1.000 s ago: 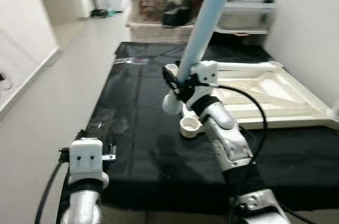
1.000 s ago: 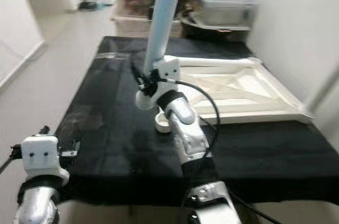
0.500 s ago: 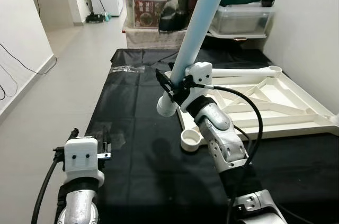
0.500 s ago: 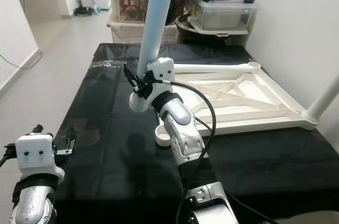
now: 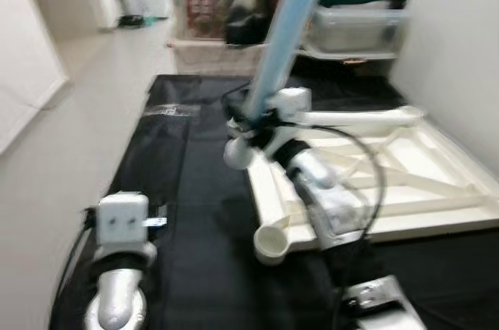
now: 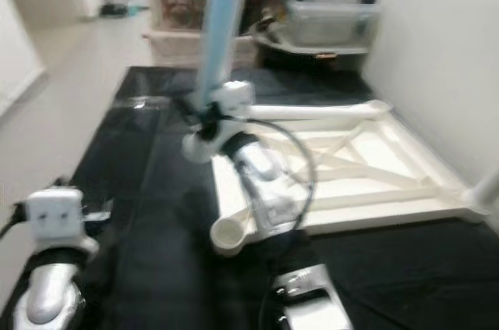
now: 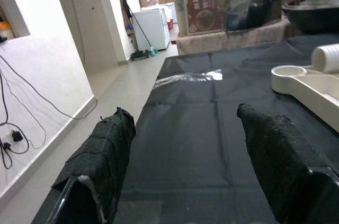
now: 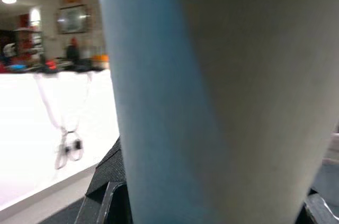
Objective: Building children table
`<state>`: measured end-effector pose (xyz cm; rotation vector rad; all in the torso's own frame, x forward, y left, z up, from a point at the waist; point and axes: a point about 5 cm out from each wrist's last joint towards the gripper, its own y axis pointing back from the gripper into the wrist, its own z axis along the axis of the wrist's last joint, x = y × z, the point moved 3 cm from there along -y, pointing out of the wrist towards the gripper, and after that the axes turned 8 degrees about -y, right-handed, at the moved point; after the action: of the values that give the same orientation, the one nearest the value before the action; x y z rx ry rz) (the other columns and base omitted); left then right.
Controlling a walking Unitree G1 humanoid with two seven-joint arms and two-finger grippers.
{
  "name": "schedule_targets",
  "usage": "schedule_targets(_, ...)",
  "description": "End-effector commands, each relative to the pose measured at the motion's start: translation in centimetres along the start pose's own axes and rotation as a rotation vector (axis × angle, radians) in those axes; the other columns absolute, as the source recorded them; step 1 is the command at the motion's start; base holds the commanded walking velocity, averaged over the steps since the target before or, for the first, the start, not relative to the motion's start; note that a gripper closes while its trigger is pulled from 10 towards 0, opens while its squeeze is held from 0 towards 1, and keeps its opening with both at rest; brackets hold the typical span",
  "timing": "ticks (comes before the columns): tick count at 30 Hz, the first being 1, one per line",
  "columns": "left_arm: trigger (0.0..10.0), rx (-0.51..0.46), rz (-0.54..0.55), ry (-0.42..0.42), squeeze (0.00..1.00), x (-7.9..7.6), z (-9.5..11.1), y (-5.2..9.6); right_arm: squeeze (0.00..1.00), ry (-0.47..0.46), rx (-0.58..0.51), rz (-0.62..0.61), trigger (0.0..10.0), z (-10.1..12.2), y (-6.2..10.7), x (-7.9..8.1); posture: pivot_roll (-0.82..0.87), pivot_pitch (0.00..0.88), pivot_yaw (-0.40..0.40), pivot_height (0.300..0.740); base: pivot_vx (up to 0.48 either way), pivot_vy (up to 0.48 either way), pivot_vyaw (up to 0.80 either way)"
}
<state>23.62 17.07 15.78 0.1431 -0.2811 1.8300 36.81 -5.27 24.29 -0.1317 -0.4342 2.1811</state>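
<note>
We are at the leg-fitting step: our right pincer (image 5: 251, 121) grips the blue leg (image 5: 279, 40) near its white lower end, tilted, above the upturned tabletop (image 5: 390, 182) on the black worktop (image 5: 187, 189). The leg's end hangs well short of the tabletop's near corner socket (image 5: 271, 243), so next we likely align and press it in. Our left pincer (image 7: 185, 166) hovers wide and empty, left of the tabletop.

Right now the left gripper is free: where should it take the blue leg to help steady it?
Grip the blue leg on its bare shaft above the right gripper, coming from the robot's left. It is a smooth round tube leaning up and away; the left gripper is open and low.
</note>
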Motion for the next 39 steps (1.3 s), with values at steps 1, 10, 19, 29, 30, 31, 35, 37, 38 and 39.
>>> schedule_targets(1, 10.0, 0.006, -0.004, -0.012, 0.00, -0.1, -0.1, 0.1, 0.00, -0.018, -0.010, -0.008, 10.0, 0.2, 0.0, -0.2, 0.05, 0.021, -0.049, 0.740, 0.000, 0.000, 0.00)
schedule_targets(10, 10.0, 0.007, -0.037, -0.010, 0.00, -0.7, -0.1, 0.2, 0.00, -0.073, 0.001, 0.015, 10.0, 0.2, -0.2, -0.3, 0.05, 0.021, -0.049, 0.740, 0.000, 0.000, 0.00)
schedule_targets(19, 10.0, 0.034, -0.453, 0.013, 0.00, -5.0, -1.4, 4.5, 0.00, -0.198, 0.270, 0.302, 10.0, -1.9, 0.9, -2.2, 0.06, 0.077, -0.045, 0.740, 0.000, 0.000, 0.00)
schedule_targets(29, 10.0, 0.094, -0.691, 0.041, 0.00, -6.0, -1.6, 10.4, 0.00, -0.359, 0.330, 0.780, 10.0, 0.3, 1.9, -1.6, 0.11, 0.162, -0.033, 0.740, 0.000, 0.000, 0.00)
schedule_targets(30, 10.0, 0.094, -0.691, 0.041, 0.00, -6.0, -1.6, 10.4, 0.00, -0.359, 0.330, 0.780, 10.0, 0.3, 1.9, -1.6, 0.11, 0.162, -0.033, 0.740, 0.000, 0.000, 0.00)
schedule_targets(31, 10.0, 0.095, -0.680, 0.037, 0.00, -5.8, -1.4, 10.7, 0.00, -0.372, 0.303, 0.832, 10.0, 0.9, 1.8, -1.2, 0.12, 0.176, -0.035, 0.740, 0.000, 0.000, 0.00)
schedule_targets(35, 10.0, 0.103, -0.673, 0.035, 0.00, -5.4, -1.3, 11.2, 0.00, -0.382, 0.243, 0.913, 10.0, 1.8, 1.5, -0.3, 0.13, 0.187, -0.025, 0.740, 0.000, 0.000, 0.00)
schedule_targets(37, 10.0, 0.113, -0.645, 0.049, 0.00, -5.0, -1.1, 11.5, 0.00, -0.373, 0.223, 0.974, 10.0, 1.9, 0.9, 0.9, 0.13, 0.208, -0.020, 0.740, 0.000, 0.000, 0.00)
schedule_targets(38, 10.0, 0.113, -0.645, 0.049, 0.00, -5.0, -1.1, 11.5, 0.00, -0.373, 0.223, 0.974, 10.0, 1.9, 0.9, 0.9, 0.13, 0.208, -0.020, 0.740, 0.000, 0.000, 0.00)
schedule_targets(39, 10.0, 0.109, -0.626, 0.030, 0.00, -4.7, -1.1, 11.5, 0.00, -0.361, 0.231, 0.991, 10.0, 1.6, 0.6, 1.4, 0.13, 0.210, -0.025, 0.740, 0.000, 0.000, 0.00)
